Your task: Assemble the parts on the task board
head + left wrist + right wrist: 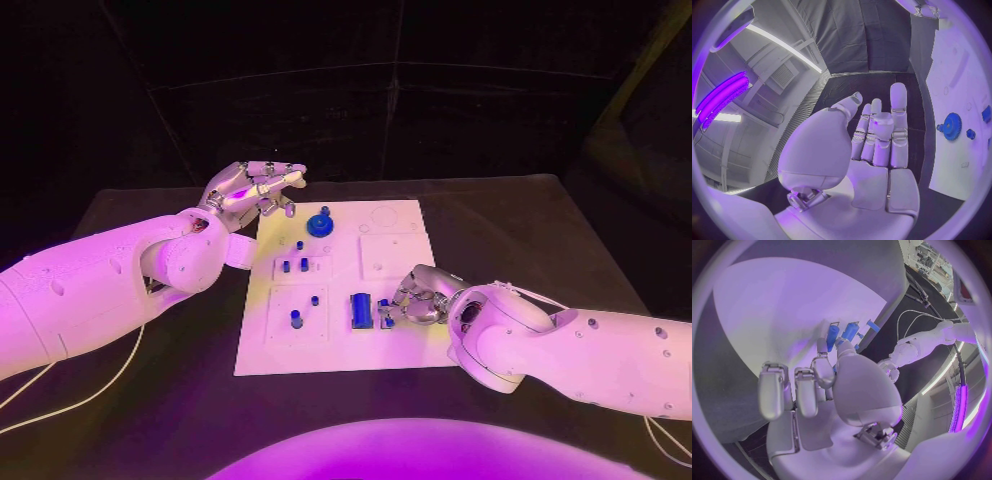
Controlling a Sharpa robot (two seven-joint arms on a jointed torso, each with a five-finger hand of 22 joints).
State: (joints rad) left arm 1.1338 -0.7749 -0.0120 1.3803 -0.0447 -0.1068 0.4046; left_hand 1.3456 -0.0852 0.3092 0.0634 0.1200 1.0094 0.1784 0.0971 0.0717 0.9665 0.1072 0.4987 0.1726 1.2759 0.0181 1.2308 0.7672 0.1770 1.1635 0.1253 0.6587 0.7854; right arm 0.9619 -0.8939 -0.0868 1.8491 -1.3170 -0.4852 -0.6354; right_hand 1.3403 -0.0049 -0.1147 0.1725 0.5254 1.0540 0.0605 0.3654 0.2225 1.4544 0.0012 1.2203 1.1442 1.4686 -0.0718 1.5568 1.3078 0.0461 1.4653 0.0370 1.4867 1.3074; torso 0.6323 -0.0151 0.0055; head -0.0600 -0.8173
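White rectangular task board [339,345] lies mid-table. We note the right silver hand [415,300] at the board's right edge, fingertips by small blue cylindrical parts [841,332]; whether it grips them we cannot tell. We see the left silver hand [254,188] raised beyond the far-left corner, fingers extended, holding nothing. A blue toothed gear [320,225] stands near the far edge.

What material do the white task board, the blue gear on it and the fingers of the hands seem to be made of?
The flat white task board looks like matte plastic or painted sheet: even, dull, no glare. The blue toothed gear looks like moulded plastic, uniformly coloured with a soft sheen. The fingers of the left hand look like smooth silvery metal or metal-coated plastic, with soft highlights. I cannot be sure which.
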